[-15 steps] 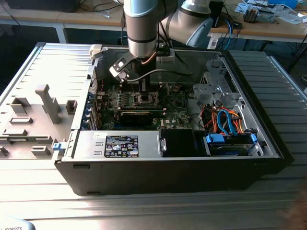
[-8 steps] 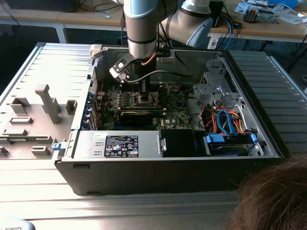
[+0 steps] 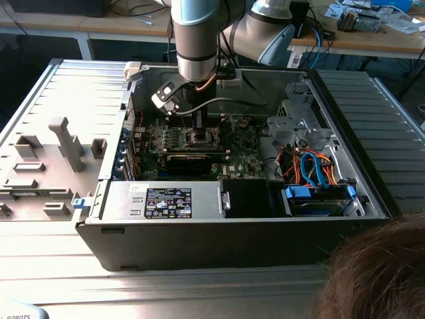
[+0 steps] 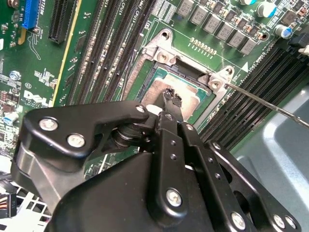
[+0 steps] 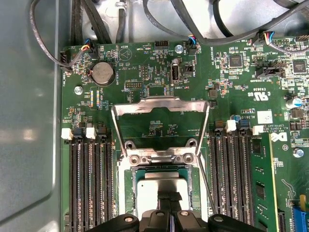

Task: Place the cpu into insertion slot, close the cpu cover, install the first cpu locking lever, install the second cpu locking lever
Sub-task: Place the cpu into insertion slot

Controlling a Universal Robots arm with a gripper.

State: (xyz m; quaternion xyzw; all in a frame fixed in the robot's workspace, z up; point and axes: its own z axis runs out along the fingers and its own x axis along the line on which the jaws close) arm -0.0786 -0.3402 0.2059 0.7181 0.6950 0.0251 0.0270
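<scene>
The cpu (image 5: 149,187) lies flat in the insertion slot (image 5: 131,191) on the green board, its dull silver top showing in both wrist views (image 4: 157,92). My gripper (image 5: 170,197) stands straight over it, shut, fingertips pressed together at the chip's top face (image 4: 171,96) with nothing held between them. The cpu cover (image 5: 161,102) is swung open and stands back from the slot on its hinge. One thin locking lever (image 4: 270,104) sticks out free beside the slot (image 5: 206,186). In the exterior view the gripper (image 3: 198,123) reaches down into the open computer case.
Rows of black memory slots (image 5: 89,183) flank the socket on both sides. Cables (image 5: 193,19) run along the board's edge, and the grey case wall (image 5: 29,121) is close by. Drive bays and wire bundles (image 3: 312,166) fill the case's right. A person's hair (image 3: 378,272) shows nearby.
</scene>
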